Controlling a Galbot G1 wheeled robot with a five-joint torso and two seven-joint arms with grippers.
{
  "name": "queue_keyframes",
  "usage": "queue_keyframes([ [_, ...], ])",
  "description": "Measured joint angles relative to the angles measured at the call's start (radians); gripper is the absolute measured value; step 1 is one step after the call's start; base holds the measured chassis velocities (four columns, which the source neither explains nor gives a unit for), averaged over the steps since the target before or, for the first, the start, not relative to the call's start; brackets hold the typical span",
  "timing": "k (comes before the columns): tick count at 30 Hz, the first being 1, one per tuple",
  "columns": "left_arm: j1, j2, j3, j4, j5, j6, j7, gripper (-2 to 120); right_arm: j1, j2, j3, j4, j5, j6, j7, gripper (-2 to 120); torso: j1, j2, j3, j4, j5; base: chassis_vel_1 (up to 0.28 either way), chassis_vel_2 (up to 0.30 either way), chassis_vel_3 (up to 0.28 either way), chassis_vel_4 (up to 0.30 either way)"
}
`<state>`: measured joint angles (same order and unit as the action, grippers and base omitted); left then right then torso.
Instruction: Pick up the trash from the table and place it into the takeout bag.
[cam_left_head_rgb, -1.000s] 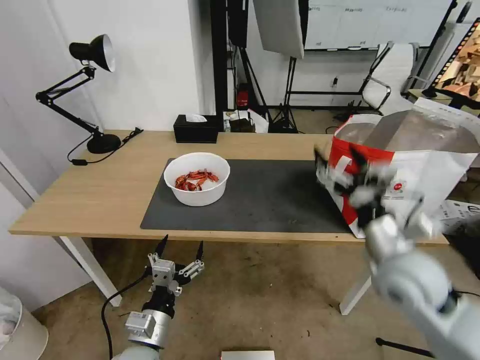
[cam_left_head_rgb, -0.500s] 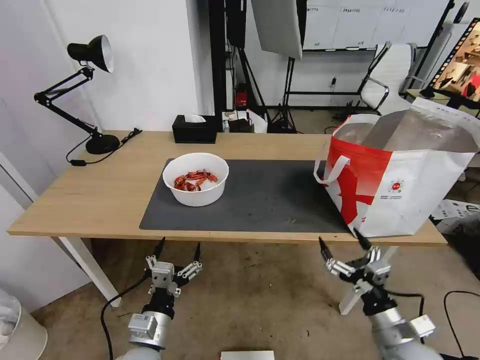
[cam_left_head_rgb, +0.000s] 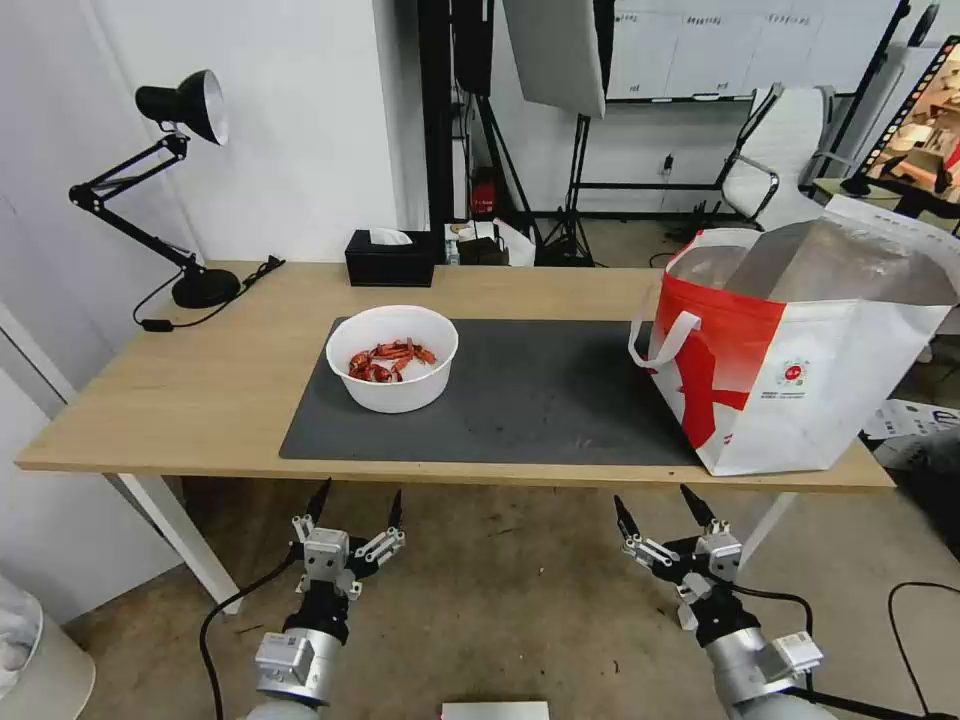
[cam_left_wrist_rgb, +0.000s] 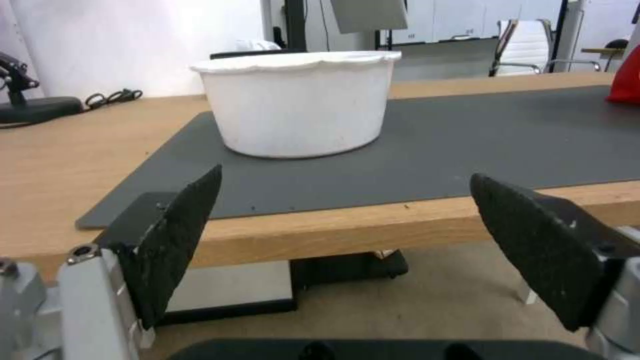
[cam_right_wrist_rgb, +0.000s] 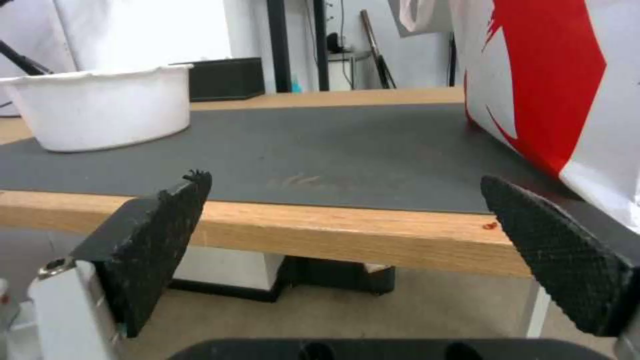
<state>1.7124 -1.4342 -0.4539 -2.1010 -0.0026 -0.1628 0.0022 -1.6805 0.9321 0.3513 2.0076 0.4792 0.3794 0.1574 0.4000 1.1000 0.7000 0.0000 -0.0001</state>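
Note:
A white round bowl (cam_left_head_rgb: 392, 357) of red crayfish shells, the trash, sits on the left part of the dark grey mat (cam_left_head_rgb: 520, 390) on the light-wood table (cam_left_head_rgb: 200, 390). The same bowl (cam_left_wrist_rgb: 297, 102) (cam_right_wrist_rgb: 100, 110) appears in both wrist views. The white-and-red takeout bag (cam_left_head_rgb: 800, 350) stands open on the table's right end, foil lining showing; its red-and-white side (cam_right_wrist_rgb: 560, 85) is close in the right wrist view. My left gripper (cam_left_head_rgb: 357, 498) hangs open below the table's front edge, under the bowl. Below the front edge near the bag, my right gripper (cam_left_head_rgb: 656, 506) is open too.
A black tissue box (cam_left_head_rgb: 391, 257) stands at the table's back edge behind the bowl. A black desk lamp (cam_left_head_rgb: 170, 180) with its cable occupies the back left corner. White table legs (cam_left_head_rgb: 185, 540) flank both grippers. Office chair and stands fill the room behind.
My right arm came down from in front of the bag to below the table's front edge, then shifted slightly left. The left arm has stayed put.

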Motion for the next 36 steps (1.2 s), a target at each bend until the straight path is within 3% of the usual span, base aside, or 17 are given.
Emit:
queue_keyframes([
  [6, -0.011, 0.014, -0.005, -0.012, -0.026, 0.021, -0.005, 100, 0.001, -0.001, 0.0, 0.0, 0.001, -0.001, 0.0, 100, 0.0, 0.0, 0.0, 0.0001, 0.0, 0.0, 0.0, 0.0, 0.0],
  [10, -0.069, 0.064, -0.029, -0.063, -0.131, 0.123, -0.086, 100, 0.002, -0.001, 0.0, 0.001, 0.002, -0.001, 0.001, 100, 0.0, 0.0, 0.0, -0.0002, -0.0003, 0.0, 0.0, 0.0, 0.0],
  [12, -0.092, 0.095, -0.067, -0.123, -0.265, 0.219, -0.143, 100, 0.002, -0.001, 0.0, 0.001, 0.003, -0.001, 0.001, 100, 0.0, 0.0, 0.0, 0.0, 0.0, 0.0, 0.0, 0.0, 0.0],
  [13, -0.092, 0.095, -0.067, -0.123, -0.265, 0.219, -0.143, 100, 0.002, -0.001, 0.0, 0.001, 0.003, -0.001, 0.001, 100, 0.0, 0.0, 0.0, 0.0, 0.0, 0.0, 0.0, 0.0, 0.0],
  [16, -0.173, 0.217, -0.136, -0.222, -0.675, 0.444, -0.264, 100, 0.002, -0.001, 0.0, 0.001, 0.003, -0.001, 0.001, 100, 0.0, 0.0, 0.0, -0.0002, 0.0, 0.0, 0.0, 0.0, 0.0],
  [17, -0.173, 0.217, -0.136, -0.222, -0.675, 0.444, -0.264, 100, 0.002, -0.001, 0.0, 0.001, 0.003, -0.001, 0.001, 100, 0.0, 0.0, 0.0, -0.0002, 0.0, 0.0, 0.0, 0.0, 0.0],
  [20, -0.247, 0.341, -0.212, -0.231, -0.943, 0.595, -0.293, 100, 0.003, -0.001, 0.0, 0.002, 0.003, -0.001, 0.001, 100, 0.0, 0.0, 0.0, 0.0001, -0.0004, 0.0, 0.0, 0.0, 0.0],
  [24, -0.279, 0.393, -0.237, -0.224, -1.042, 0.638, -0.3, 100, 0.003, -0.001, 0.0, 0.002, 0.003, -0.001, 0.001, 100, 0.0, 0.0, 0.0, 0.0001, -0.0002, 0.0, 0.0, 0.0, 0.0],
  [27, -0.359, 0.506, -0.269, -0.18, -1.228, 0.73, -0.327, 100, 0.003, -0.002, 0.001, 0.002, 0.004, -0.001, 0.001, 100, 0.0, 0.0, 0.0, -0.0001, -0.0001, 0.0, 0.0, 0.0, 0.0],
  [28, -0.359, 0.506, -0.269, -0.18, -1.228, 0.73, -0.327, 100, 0.003, -0.002, 0.001, 0.002, 0.004, -0.001, 0.001, 100, 0.0, 0.0, 0.0, -0.0001, -0.0001, 0.0, 0.0, 0.0, 0.0],
  [30, -0.443, 0.586, -0.261, -0.116, -1.349, 0.781, -0.358, 100, 0.003, -0.002, 0.001, 0.002, 0.004, -0.001, 0.001, 100, 0.0, 0.0, 0.0, 0.0001, -0.0003, 0.0, 0.0, 0.0, 0.0],
  [32, -0.477, 0.612, -0.249, -0.088, -1.388, 0.793, -0.369, 100, 0.003, -0.002, 0.001, 0.002, 0.004, -0.001, 0.001, 100, 0.0, 0.0, 0.0, 0.0001, -0.0003, 0.0, 0.0, 0.0, 0.0],
  [34, -0.629, 0.696, -0.173, 0.048, -1.52, 0.831, -0.395, 100, 0.003, -0.002, 0.001, 0.002, 0.004, -0.001, 0.001, 100, 0.0, 0.0, 0.0, -0.0001, -0.0002, 0.0, 0.0, 0.0, 0.0],
  [35, -0.629, 0.696, -0.173, 0.048, -1.52, 0.831, -0.395, 100, 0.003, -0.002, 0.001, 0.002, 0.004, -0.001, 0.001, 100, 0.0, 0.0, 0.0, -0.0001, -0.0002, 0.0, 0.0, 0.0, 0.0],
  [36, -0.695, 0.714, -0.133, 0.113, -1.548, 0.846, -0.396, 100, 0.003, -0.002, 0.001, 0.002, 0.004, -0.001, 0.001, 100, 0.0, 0.0, 0.0, 0.0, -0.0002, 0.0, 0.0, 0.0, 0.0],
])
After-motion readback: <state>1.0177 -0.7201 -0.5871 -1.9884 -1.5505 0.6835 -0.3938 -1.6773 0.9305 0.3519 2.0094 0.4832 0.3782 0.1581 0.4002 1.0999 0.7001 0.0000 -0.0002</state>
